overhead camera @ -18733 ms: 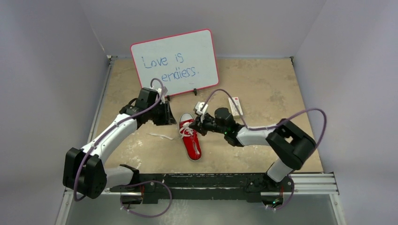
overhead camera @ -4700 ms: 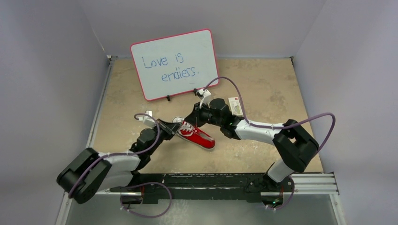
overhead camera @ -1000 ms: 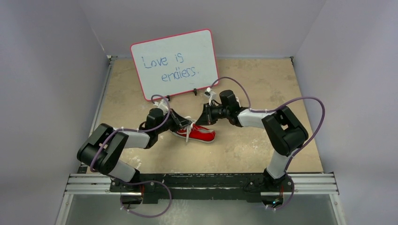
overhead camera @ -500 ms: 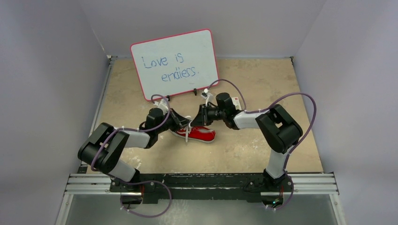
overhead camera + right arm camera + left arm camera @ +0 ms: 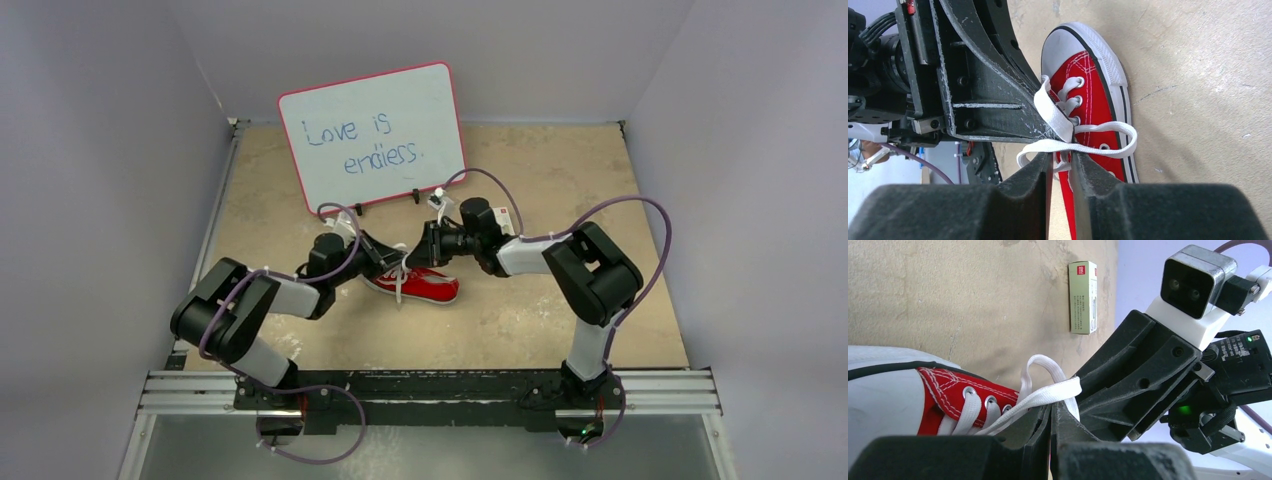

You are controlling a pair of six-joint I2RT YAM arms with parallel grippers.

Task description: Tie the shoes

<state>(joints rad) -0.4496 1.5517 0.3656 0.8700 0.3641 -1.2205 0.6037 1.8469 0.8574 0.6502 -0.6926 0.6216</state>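
Seen from above, the red sneaker [image 5: 428,286] sat on the tan worktop [image 5: 560,180] in front of the propped whiteboard [image 5: 372,135], its white toe cap on the left arm's side. The left hand [image 5: 386,258] and the right hand [image 5: 424,246] met over its laced upper, their tips very near each other. A small box [image 5: 505,214] lay just behind the right arm's wrist.

In the left wrist view, the left hand's fingers were pressed together on a strand of the white laces [image 5: 1048,390]. The strand rose from the eyelets and curled into a small loop above the fingertips. The right hand's black fingers stood just beyond it. The box lay flat, well apart from the sneaker.

In the right wrist view, the right hand's fingers were closing on another lace strand with only a narrow gap between them. That strand ran out in a long flat loop across the red upper to the sole edge. The left hand's finger lay beside the eyelets.
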